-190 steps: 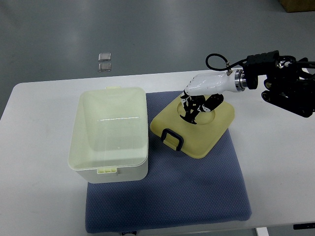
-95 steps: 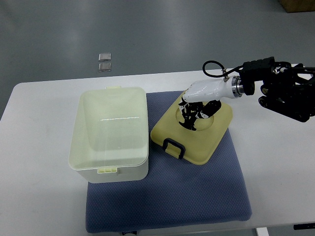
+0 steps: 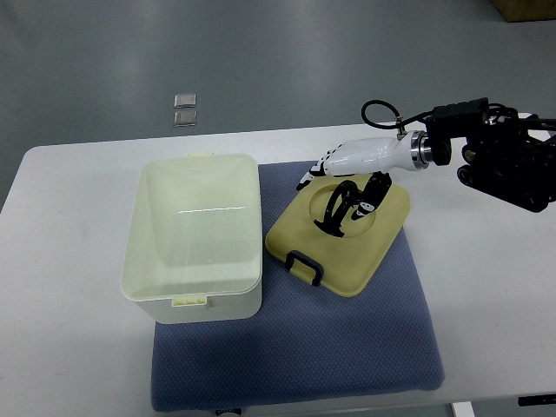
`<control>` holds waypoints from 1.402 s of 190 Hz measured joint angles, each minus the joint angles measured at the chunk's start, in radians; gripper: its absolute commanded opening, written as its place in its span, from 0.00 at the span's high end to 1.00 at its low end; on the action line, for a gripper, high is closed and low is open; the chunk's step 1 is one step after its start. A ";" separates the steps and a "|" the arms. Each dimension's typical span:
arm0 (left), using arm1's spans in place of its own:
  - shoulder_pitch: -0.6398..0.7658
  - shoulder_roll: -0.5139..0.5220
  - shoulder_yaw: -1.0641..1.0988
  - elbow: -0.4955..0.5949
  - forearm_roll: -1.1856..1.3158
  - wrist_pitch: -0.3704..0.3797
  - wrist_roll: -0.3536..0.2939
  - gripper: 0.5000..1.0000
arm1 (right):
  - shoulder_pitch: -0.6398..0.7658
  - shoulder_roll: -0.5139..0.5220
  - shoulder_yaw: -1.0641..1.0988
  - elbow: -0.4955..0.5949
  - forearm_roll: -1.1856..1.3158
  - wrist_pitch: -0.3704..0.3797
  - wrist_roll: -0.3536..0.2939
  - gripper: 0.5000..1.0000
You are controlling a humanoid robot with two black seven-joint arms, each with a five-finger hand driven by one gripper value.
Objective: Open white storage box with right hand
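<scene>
The white storage box (image 3: 208,308) stands open on the left part of the blue mat (image 3: 347,339), its inside bare. Its pale yellow lid (image 3: 369,248) lies flat on the mat just to the right, turned at an angle, with a black clip (image 3: 304,265) at its near corner. A black handle (image 3: 334,208) stands up in the lid's round recess. My right hand (image 3: 340,178), white with black finger parts, hovers over that recess with its fingers spread toward the left, off the handle. The dark right forearm (image 3: 499,161) comes in from the right edge.
The mat lies on a white table (image 3: 69,347) with rounded corners. Two small grey squares (image 3: 185,109) lie on the floor beyond the far edge. A black cable (image 3: 382,109) loops above the wrist.
The lid has shifted slightly and settled flat. My right hand's fingers, curled in the recess at the handle before, have spread and lifted off it.
</scene>
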 measured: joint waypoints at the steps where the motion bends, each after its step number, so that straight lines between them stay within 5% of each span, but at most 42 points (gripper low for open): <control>1: 0.000 0.000 0.000 0.000 0.000 0.000 0.000 0.00 | 0.000 0.000 0.001 0.000 0.004 0.000 0.000 0.20; 79: 0.000 0.000 0.000 0.000 0.000 0.000 0.000 0.00 | -0.144 0.005 0.390 -0.017 0.686 0.071 0.000 0.17; 153: 0.000 0.000 0.000 0.000 0.000 0.000 0.000 0.00 | -0.339 0.079 0.500 -0.128 1.319 0.036 -0.012 0.15; 225: 0.000 0.000 0.000 0.000 0.000 0.000 0.000 0.00 | -0.397 0.091 0.496 -0.165 1.462 0.037 -0.206 0.15; 267: 0.000 0.000 0.000 0.000 0.000 0.000 0.000 0.00 | -0.438 0.153 0.504 -0.197 1.466 0.032 -0.153 0.14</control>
